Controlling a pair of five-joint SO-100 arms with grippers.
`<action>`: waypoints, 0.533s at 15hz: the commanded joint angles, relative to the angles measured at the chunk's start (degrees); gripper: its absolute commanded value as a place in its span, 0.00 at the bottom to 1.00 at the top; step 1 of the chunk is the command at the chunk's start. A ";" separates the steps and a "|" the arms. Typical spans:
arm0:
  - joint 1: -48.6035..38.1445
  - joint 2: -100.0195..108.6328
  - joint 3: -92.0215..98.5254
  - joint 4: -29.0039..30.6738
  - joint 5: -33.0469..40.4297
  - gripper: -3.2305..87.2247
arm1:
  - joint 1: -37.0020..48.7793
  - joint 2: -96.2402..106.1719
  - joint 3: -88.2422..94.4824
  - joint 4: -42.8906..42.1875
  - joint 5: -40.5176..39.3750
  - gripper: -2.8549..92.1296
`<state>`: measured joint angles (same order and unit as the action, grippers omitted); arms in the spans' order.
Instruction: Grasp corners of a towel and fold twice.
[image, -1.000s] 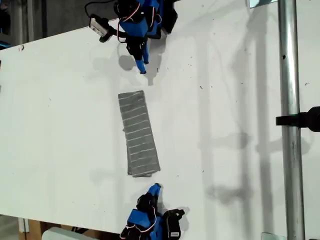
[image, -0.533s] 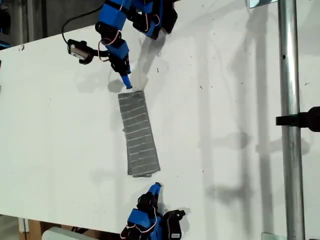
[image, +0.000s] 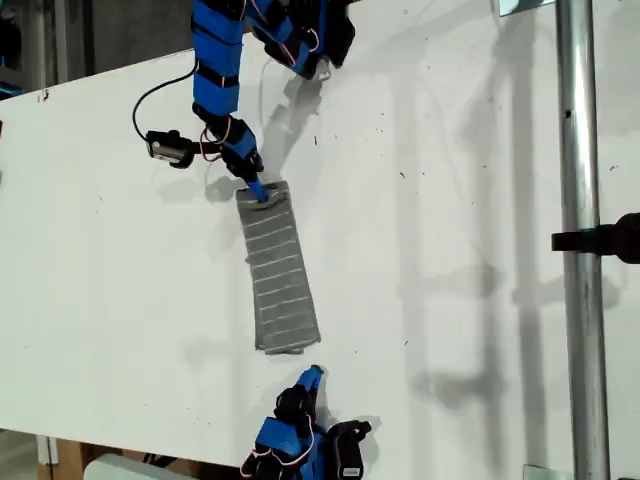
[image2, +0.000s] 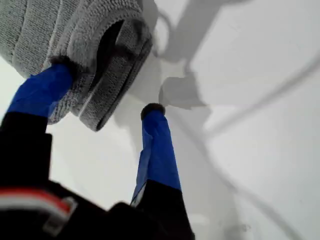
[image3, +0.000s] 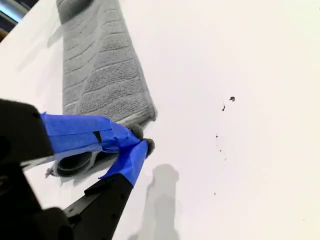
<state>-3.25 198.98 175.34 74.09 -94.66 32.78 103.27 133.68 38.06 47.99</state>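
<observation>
towel (image: 277, 266) folded narrow, my first gripper (image2: 107, 90) jaws parted at its corner (image2: 100, 117), my second gripper (image3: 141, 138) jaws closed, empty

towel (image: 277, 268): soft knitted-looking cloth, matt grey, ribbed with pale stripes | table (image: 450, 200): smooth matt white board, a few dark specks | my first gripper (image2: 105, 92): matt blue tape on fingers, black plastic body | my second gripper (image3: 141, 142): same blue tape, black plastic | pole (image: 583, 250): glossy bare metal
</observation>
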 joint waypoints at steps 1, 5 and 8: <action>0.88 0.44 -2.72 0.53 -0.35 0.01 | -3.52 -1.67 -5.27 -4.31 2.81 0.36; 1.14 0.44 -3.16 0.97 -0.26 0.01 | -3.60 -2.64 -12.74 3.08 2.02 0.36; 1.41 0.44 -3.16 1.32 -0.18 0.01 | -2.55 7.38 -13.89 14.50 0.35 0.37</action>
<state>-2.46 198.98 175.34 75.15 -94.66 29.44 104.68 123.57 49.13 48.96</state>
